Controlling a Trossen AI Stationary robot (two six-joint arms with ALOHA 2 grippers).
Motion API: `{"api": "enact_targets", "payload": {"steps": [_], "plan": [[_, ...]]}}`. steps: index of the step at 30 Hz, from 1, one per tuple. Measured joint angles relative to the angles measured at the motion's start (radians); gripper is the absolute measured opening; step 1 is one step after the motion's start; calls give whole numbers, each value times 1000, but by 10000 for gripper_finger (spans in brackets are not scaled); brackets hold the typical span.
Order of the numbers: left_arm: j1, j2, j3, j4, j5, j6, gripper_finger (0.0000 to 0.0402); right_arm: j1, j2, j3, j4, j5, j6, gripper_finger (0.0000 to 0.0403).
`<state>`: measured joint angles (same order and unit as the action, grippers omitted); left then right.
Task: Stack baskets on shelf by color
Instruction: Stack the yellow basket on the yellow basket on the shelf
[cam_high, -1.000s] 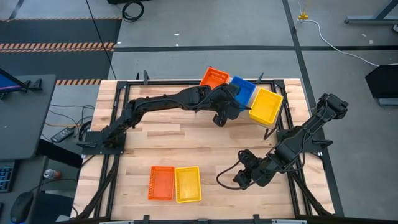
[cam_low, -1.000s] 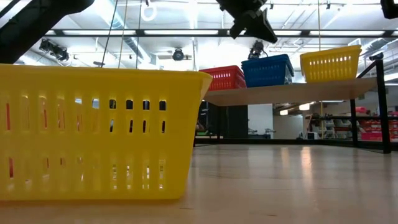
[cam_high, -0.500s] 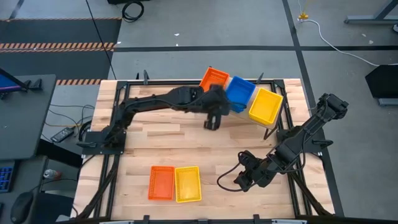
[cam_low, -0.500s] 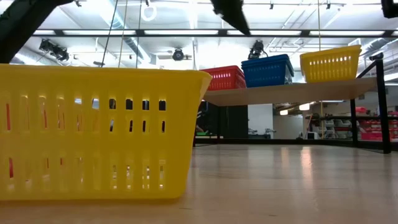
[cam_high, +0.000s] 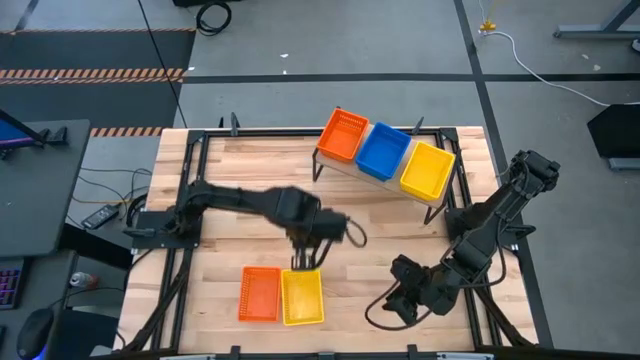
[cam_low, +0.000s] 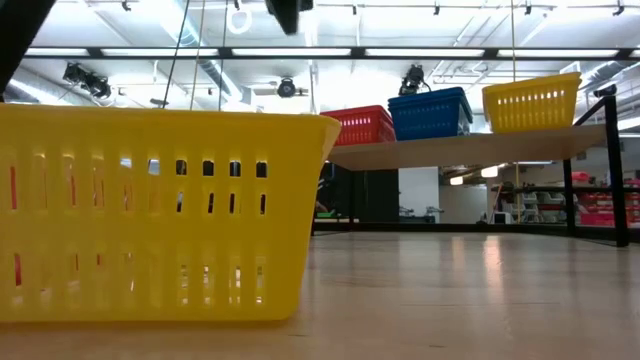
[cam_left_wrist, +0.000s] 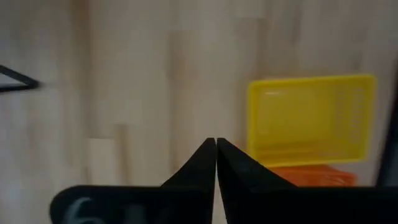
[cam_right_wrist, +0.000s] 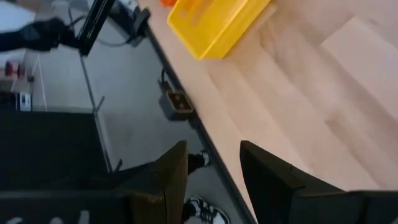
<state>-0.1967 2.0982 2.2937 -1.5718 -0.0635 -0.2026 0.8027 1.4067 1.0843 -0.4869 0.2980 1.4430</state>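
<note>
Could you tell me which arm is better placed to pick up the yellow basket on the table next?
Left, probably: its pincer, shut and empty, hovers just behind the yellow basket, while the right pincer waits farther off.

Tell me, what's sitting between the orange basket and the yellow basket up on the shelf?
A blue basket. In the high view it sits in the middle of the shelf, with the orange basket on one side and the yellow basket on the other.

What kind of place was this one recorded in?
Probably a robotics lab or workshop. The wooden table sits on a black metal frame over a bare grey floor with hazard-striped tape, and the low view shows strip lights on an open industrial ceiling.
</note>
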Motion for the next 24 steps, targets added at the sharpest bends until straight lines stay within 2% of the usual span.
{"api": "enact_targets", "payload": {"steps": [6,10,14,18,24], "plan": [[-129,0,0,5,24,-171,50,35,0,0,32,-38,-29,154],[-218,0,0,2,24,-283,78,57,0,0,97,-5,-72,154],[-310,0,0,1,23,-340,109,64,0,0,145,48,-105,154],[-371,0,0,1,-10,-389,133,63,0,0,200,52,-142,154],[-436,-20,1,1,-40,-467,148,61,0,0,237,49,-164,154]]}}
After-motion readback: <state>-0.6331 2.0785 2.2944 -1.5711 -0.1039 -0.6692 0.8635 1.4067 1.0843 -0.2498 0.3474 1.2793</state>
